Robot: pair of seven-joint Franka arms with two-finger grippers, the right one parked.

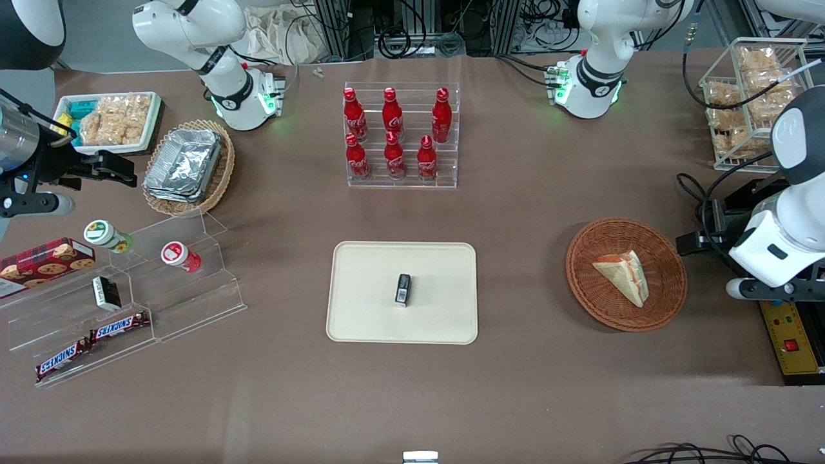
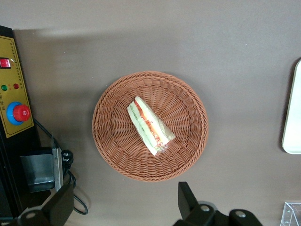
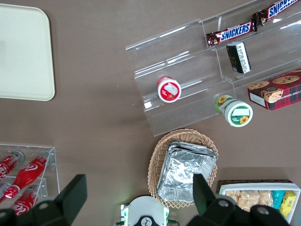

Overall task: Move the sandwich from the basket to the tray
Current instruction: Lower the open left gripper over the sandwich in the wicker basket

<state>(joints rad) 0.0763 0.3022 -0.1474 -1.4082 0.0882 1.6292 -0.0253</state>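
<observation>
The sandwich (image 1: 624,276) (image 2: 149,125), a wrapped pale wedge with red and green filling on its cut edge, lies in the middle of the round reddish-brown basket (image 1: 583,277) (image 2: 109,141). The cream tray (image 1: 367,290) (image 2: 294,117) lies flat on the table, toward the parked arm's end from the basket. My left gripper (image 2: 123,207) hangs well above the table just outside the basket's rim, open wide with nothing between its fingers (image 2: 188,200). It touches neither basket nor sandwich.
A small black object (image 1: 403,289) lies on the tray. A yellow control box (image 1: 791,341) and cables lie beside the basket at the working arm's end. A rack of red bottles (image 1: 399,135) stands farther from the camera than the tray. Clear shelves of snacks (image 1: 129,303) stand toward the parked arm's end.
</observation>
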